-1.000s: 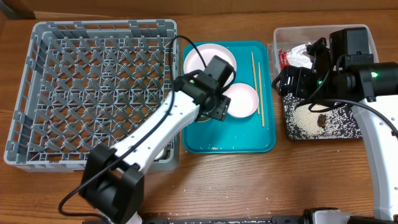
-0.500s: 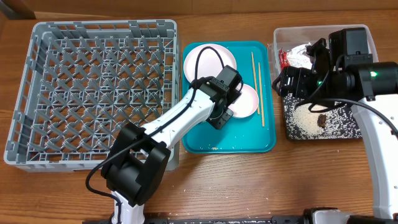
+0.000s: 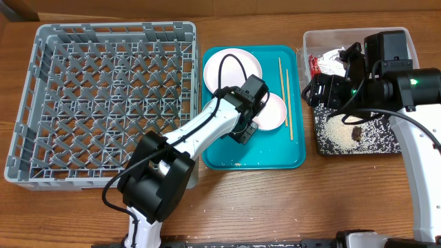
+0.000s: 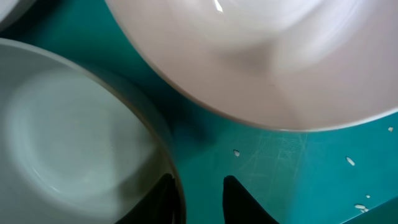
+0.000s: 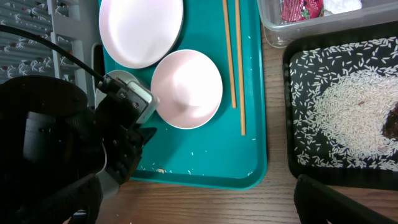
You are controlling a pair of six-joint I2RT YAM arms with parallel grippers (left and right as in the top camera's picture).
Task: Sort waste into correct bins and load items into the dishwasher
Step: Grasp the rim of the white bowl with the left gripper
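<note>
My left gripper (image 3: 242, 132) is low over the teal tray (image 3: 269, 148). In the left wrist view its jaws (image 4: 199, 185) straddle the rim of a whitish bowl (image 4: 62, 137): one finger is inside the rim, the other outside with a strip of teal between, and it is closing. A small white dish (image 4: 267, 56) lies just beyond it, also in the overhead view (image 3: 275, 110). The large plate (image 3: 234, 69) and the chopsticks (image 3: 284, 96) lie on the same tray. The right gripper (image 5: 193, 208) is open and holds nothing.
The grey dish rack (image 3: 114, 29) stands at the left. At the right, the clear tub (image 3: 306, 41) holds the red-and-silver wrapper (image 3: 324, 65) and white paper (image 5: 342, 5). The black tray (image 3: 372, 141) holds rice (image 5: 348, 106) and a brown lump (image 3: 356, 132). Loose grains lie on the teal tray.
My left gripper has shifted right and down onto the teal tray, and its jaws have narrowed around the bowl's rim. The right arm has not moved.
</note>
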